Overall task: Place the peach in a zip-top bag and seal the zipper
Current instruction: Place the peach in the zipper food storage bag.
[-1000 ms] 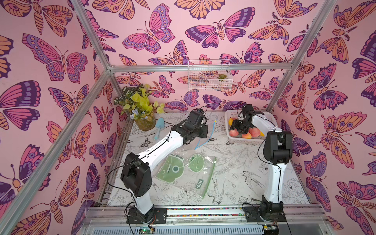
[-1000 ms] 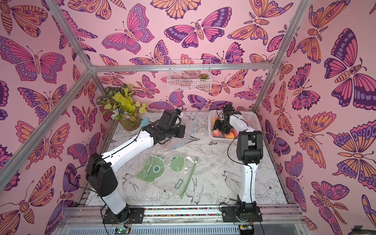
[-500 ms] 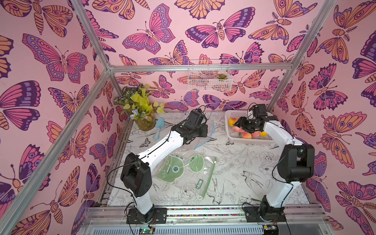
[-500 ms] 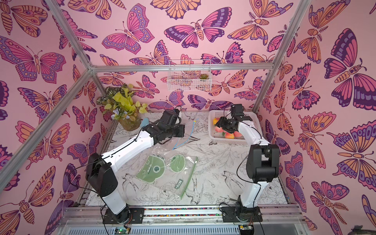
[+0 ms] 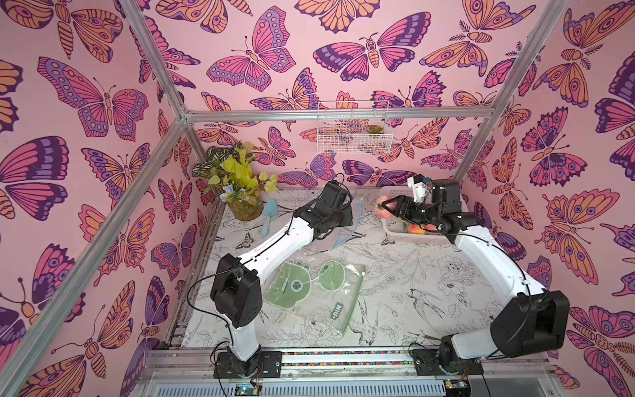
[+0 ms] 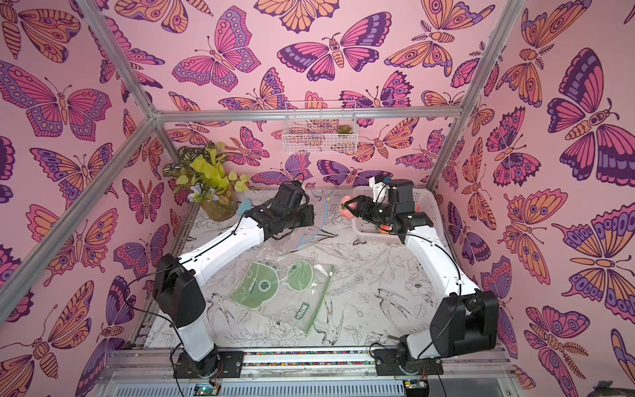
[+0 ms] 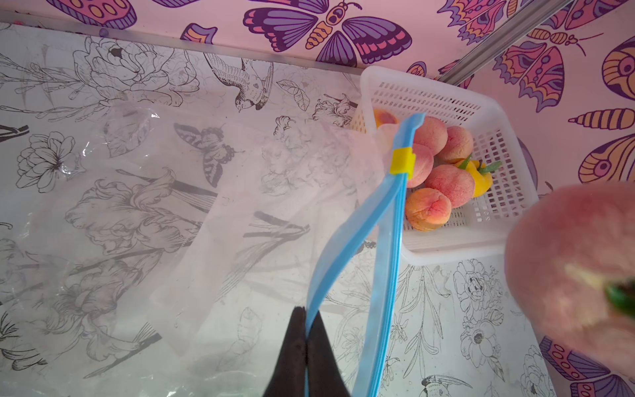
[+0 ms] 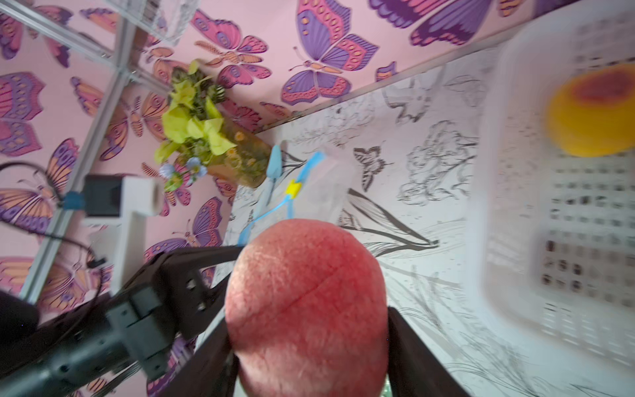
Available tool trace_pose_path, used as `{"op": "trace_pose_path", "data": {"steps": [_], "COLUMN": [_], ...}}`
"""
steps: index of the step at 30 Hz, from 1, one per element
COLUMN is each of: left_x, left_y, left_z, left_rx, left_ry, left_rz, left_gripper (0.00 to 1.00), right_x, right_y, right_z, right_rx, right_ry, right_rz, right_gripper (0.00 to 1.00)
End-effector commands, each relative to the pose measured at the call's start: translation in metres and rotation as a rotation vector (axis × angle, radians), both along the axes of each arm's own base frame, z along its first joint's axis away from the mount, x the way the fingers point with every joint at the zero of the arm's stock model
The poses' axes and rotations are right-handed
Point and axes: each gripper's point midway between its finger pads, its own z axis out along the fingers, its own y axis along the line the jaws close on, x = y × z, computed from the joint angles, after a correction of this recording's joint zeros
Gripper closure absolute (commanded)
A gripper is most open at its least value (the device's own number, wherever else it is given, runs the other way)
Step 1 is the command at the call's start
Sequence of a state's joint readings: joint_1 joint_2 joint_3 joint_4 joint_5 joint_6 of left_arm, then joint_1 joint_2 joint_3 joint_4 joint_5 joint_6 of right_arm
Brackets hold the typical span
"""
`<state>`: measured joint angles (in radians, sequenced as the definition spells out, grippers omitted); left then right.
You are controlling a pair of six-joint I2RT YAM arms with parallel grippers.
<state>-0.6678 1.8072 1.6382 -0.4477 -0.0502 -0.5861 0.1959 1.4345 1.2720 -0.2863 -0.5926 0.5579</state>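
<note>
Clear film is what makes this step fussy. The zip-top bag [image 7: 206, 206] drapes down to the table [image 5: 412, 275] at the far middle, and the left gripper [image 7: 305, 323] is clamped shut on one lip of its blue zipper strip [image 7: 331, 251], lifting that lip so it bows away from the other. The yellow slider [image 7: 402, 161] sits at the far end of the strip, so the mouth is a narrow slit opening out toward the near end. The right gripper [image 5: 385, 209] is closed around the peach [image 8: 305, 302], which hangs in the air over the left rim of the white basket [image 7: 446, 254], just right of the bag mouth and not yet inside it.

To do the insertion well, I judge the peach should travel left and downward into the widest part of the slit, well clear of the slider, where the lips pinch together. The gap looks tight for the fruit, so the left gripper would do best to draw its lip up and leftward first. Push the peach fully past both blue strips before the jaws let go, or it may roll back out. Withdraw rightward along the same line so no finger hooks the free lip
</note>
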Motion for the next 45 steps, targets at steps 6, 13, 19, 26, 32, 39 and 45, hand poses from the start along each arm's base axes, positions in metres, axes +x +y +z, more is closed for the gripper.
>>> {"op": "trace_pose_path", "data": {"steps": [6,13,19,26,32,39,45], "left_x": [0.011,0.008,0.001,-0.001,-0.004,-0.005,-0.006], "left_y": [-0.007,-0.010,-0.016,-0.022,-0.033,-0.033,-0.031], "left_z": [0.004,0.009,0.019,0.026,0.032,0.029,0.032], "left_rx": [-0.029,-0.046,-0.079,-0.096,-0.135,-0.136,-0.124], "left_ry": [0.002,0.004,-0.001,-0.022,-0.033,-0.027,-0.043], "left_rz": [0.013,-0.008,-0.053,-0.096,-0.159,-0.164,-0.170], "left_gripper": [1.00,1.00,1.00,1.00,1.00,1.00,1.00], "right_x": [-0.011,0.003,0.015,0.014,0.010,0.008,0.006], "right_y": [0.059,0.070,0.068,0.056,0.060,0.064,0.071], "right_z": [0.010,-0.019,-0.048,-0.078,-0.079,-0.074,-0.063], "right_rx": [0.092,0.071,0.029,-0.135,-0.237,-0.253,-0.228], "right_ry": [-0.023,0.039,0.094,0.147,0.128,0.113,0.080], "right_rz": [0.122,0.097,0.048,-0.020,-0.016,-0.009,0.033], "right_gripper": [0.40,0.41,0.41,0.41,0.37,0.29,0.17]}}
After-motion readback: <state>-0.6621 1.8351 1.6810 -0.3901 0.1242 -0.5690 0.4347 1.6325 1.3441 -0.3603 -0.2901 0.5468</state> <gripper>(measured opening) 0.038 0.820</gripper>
